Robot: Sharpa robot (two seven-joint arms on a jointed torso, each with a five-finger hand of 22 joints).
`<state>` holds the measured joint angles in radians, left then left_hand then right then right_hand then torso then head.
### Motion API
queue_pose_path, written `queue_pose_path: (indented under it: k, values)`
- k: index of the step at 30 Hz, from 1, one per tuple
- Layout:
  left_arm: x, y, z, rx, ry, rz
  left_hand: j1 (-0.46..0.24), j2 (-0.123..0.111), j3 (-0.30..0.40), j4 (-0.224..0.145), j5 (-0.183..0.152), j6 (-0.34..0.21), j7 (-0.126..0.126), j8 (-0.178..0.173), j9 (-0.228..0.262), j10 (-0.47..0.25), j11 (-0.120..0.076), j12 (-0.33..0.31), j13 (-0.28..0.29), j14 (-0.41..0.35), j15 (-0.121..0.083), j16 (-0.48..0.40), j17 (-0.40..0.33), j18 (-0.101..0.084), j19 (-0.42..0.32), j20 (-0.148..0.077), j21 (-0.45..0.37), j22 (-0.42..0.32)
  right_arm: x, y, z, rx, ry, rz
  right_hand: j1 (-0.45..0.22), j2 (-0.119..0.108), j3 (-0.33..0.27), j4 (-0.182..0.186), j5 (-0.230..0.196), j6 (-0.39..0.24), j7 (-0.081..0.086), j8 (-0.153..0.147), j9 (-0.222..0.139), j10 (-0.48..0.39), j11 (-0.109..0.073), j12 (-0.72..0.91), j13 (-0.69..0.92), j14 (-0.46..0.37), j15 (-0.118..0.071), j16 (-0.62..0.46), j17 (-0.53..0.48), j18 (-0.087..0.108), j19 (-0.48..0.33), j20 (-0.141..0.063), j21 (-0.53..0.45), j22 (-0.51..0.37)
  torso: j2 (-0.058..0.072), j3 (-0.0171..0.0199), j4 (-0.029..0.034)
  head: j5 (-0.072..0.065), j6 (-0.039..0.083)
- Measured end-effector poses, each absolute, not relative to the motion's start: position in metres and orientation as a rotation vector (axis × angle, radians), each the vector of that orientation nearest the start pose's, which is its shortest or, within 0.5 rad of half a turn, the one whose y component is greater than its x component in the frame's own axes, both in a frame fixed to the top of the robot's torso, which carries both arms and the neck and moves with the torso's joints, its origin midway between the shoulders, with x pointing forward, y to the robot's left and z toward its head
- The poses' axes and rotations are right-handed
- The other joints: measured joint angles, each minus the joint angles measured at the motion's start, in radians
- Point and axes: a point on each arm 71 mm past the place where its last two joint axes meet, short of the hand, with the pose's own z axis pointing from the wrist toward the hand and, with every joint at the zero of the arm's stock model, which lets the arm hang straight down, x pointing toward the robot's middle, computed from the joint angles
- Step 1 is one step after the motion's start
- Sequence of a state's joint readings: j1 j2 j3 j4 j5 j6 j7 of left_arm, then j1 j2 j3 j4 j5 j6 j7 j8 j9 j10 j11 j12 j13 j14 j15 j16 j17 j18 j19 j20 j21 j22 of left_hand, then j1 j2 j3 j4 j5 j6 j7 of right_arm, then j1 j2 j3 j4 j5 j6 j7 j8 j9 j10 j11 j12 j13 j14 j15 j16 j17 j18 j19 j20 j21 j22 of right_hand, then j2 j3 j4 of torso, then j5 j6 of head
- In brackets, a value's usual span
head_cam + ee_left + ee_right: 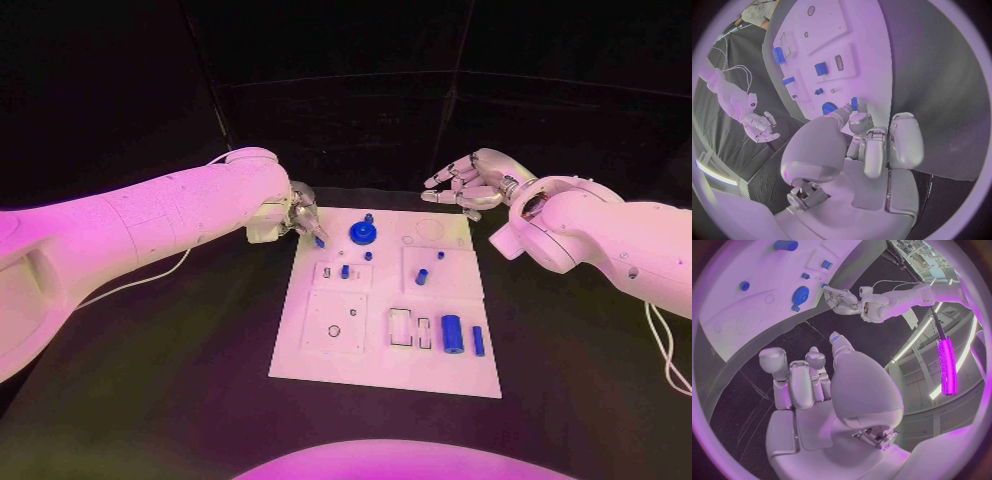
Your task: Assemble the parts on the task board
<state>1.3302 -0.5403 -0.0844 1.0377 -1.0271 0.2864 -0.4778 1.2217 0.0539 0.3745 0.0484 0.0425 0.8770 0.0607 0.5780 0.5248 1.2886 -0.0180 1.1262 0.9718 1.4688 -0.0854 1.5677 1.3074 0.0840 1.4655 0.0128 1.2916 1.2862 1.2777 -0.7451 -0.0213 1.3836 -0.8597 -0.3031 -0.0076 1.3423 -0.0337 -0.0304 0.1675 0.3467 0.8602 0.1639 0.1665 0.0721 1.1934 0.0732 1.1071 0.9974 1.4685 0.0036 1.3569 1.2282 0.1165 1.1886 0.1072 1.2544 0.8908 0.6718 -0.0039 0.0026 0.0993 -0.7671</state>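
Note:
The white task board [325, 355] lies in the middle of the black table. My left hand [299, 218] is at the board's far left corner and pinches a small blue peg [854, 103] between its fingertips, just above the board and next to a round blue gear [362, 234]. My right hand [469, 180] hovers past the board's far right corner with its fingers partly curled and nothing in them. A thick blue cylinder [451, 333] and a slim blue pin [477, 341] lie near the board's near right corner. Another blue part [423, 277] stands mid-board.
Small blue pieces [345, 270] sit in the board's left middle. Cut-out recesses [401, 327] and a round hole [335, 330] mark the near half. A white cable [159, 272] trails from the left arm over the black table [173, 380], which surrounds the board.

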Motion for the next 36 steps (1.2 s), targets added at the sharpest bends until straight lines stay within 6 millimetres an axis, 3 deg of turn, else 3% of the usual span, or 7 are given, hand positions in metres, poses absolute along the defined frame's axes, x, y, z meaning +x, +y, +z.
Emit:
queue_pose_path:
  k: [8, 20, 36]
  values:
    - [0.552, 0.205, -0.195, -0.219, 2.295, -0.341, -0.055, -0.032, 0.100, -0.009, 0.000, 0.000, 0.000, 0.025, 0.014, 0.009, -0.002, 0.000, 0.000, 0.000, 0.000, 0.000, 0.000, 0.000, 0.000, 0.000, 0.000, 0.004, 0.528, -0.197, -0.152, 0.366, 1.687, 0.959, 0.000, 0.000, 0.000, 0.000, 0.000, 0.000, 0.000, 0.000, 0.000, 0.000, 0.000, 0.000, 0.000, 0.000, 0.000, 0.000, 0.000, 0.000, 0.000, 0.000, 0.000, 0.000, 0.000, -0.0001, 0.0000, -0.001, 0.000]
    - [0.523, 0.208, -0.194, -0.225, 2.251, -0.407, -0.066, -0.042, 0.119, -0.014, 0.001, 0.000, 0.000, 0.030, 0.017, 0.011, -0.003, 0.000, 0.000, 0.000, 0.000, 0.000, 0.000, 0.000, 0.000, 0.000, 0.000, 0.005, 0.529, -0.200, -0.152, 0.371, 1.685, 0.950, 0.000, 0.000, 0.000, 0.000, 0.000, 0.000, 0.000, 0.000, 0.000, 0.000, 0.000, 0.000, 0.000, 0.000, 0.000, 0.000, 0.000, 0.000, 0.000, 0.000, 0.000, 0.000, 0.002, -0.0010, -0.0006, -0.003, -0.010]
    - [0.502, 0.195, -0.210, -0.193, 2.261, -0.429, -0.076, -0.052, 0.145, -0.029, 0.004, -0.002, 0.002, 0.035, 0.018, 0.011, -0.003, 0.000, -0.009, 0.000, 0.000, 0.000, 0.000, 0.000, 0.000, 0.000, -0.005, 0.004, 0.530, -0.200, -0.152, 0.373, 1.685, 0.947, 0.004, 0.004, -0.002, -0.002, 0.005, 0.000, 0.000, 0.004, 0.000, 0.000, 0.000, 0.004, 0.000, 0.000, 0.000, 0.000, 0.000, 0.000, 0.000, 0.000, 0.000, 0.000, 0.001, -0.0011, -0.0029, 0.010, -0.015]
